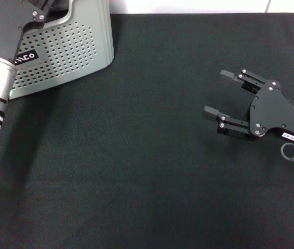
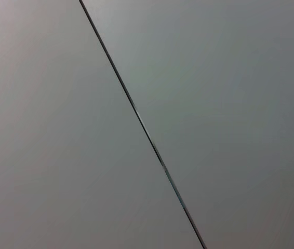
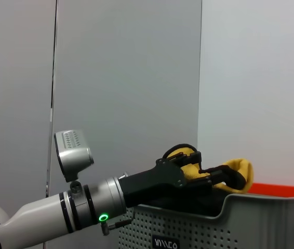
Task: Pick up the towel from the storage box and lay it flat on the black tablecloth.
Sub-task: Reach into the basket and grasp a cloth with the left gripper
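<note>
Two arms are in view. At the far left, the left gripper (image 3: 209, 174) reaches over the rim of the box (image 1: 69, 57), a light grey perforated basket. From the right wrist view its fingers appear closed around a bunched fold of the towel (image 3: 238, 171), yellow side showing, lifted just above the rim. What else the box holds is hidden. The right gripper (image 1: 221, 96) hovers over the black tablecloth (image 1: 136, 166) at the right, well apart from the box, its fingers spread wide and holding nothing.

The towel looks soft, light and limp, so it will likely sag and fold from a single pinch. It is not fragile or slippery. Laying it flat probably calls for a hold near an edge or corner, perhaps with the free gripper taking a second corner.
</note>
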Controlling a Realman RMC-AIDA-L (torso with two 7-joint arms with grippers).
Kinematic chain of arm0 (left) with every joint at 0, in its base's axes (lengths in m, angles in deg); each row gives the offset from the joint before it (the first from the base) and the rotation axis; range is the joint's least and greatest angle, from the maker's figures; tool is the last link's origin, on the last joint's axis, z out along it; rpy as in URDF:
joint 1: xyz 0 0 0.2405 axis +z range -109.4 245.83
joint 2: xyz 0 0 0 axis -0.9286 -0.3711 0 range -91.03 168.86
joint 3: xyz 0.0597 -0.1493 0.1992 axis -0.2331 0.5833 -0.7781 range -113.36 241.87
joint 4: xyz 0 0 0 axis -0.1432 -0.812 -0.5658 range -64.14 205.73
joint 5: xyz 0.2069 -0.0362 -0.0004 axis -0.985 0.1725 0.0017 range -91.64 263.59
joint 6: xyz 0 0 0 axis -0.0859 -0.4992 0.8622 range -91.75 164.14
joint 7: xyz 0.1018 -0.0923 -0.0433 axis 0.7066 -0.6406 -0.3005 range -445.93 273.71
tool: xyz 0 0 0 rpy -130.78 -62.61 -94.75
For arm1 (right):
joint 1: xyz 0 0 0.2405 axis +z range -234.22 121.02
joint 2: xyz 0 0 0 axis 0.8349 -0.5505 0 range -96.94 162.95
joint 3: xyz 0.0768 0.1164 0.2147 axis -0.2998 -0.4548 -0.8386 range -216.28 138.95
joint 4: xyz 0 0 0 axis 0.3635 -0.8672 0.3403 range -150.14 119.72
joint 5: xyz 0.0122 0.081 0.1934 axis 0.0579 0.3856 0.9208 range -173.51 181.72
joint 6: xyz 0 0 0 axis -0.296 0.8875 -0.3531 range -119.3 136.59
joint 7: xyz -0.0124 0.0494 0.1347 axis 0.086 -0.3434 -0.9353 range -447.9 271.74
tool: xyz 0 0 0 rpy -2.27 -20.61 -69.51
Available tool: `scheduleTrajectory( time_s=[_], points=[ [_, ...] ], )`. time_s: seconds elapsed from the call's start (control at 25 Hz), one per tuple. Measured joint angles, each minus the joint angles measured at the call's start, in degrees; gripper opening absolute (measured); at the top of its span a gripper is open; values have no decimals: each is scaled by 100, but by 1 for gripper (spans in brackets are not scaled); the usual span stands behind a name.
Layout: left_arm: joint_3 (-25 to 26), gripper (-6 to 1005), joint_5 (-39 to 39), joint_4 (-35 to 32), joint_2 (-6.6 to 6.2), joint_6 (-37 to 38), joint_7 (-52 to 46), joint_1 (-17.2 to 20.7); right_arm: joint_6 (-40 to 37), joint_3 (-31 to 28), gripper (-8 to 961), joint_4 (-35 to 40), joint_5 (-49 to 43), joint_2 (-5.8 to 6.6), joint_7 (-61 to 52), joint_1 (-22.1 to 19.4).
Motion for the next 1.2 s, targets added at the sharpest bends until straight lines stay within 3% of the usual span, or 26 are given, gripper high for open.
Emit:
scheduleTrajectory(
  time_s=[0.52,0.72,1.2],
  points=[
    [-11,665,-46,-8,1,-18,1,10,-17,0,761,2,13,6,1,1],
    [-30,412,-48,-8,2,-18,1,10,-17,0,760,2,22,8,1,-7],
    [-12,207,-14,-8,6,17,-46,10,-25,0,759,5,11,9,1,-21]
  ],
)
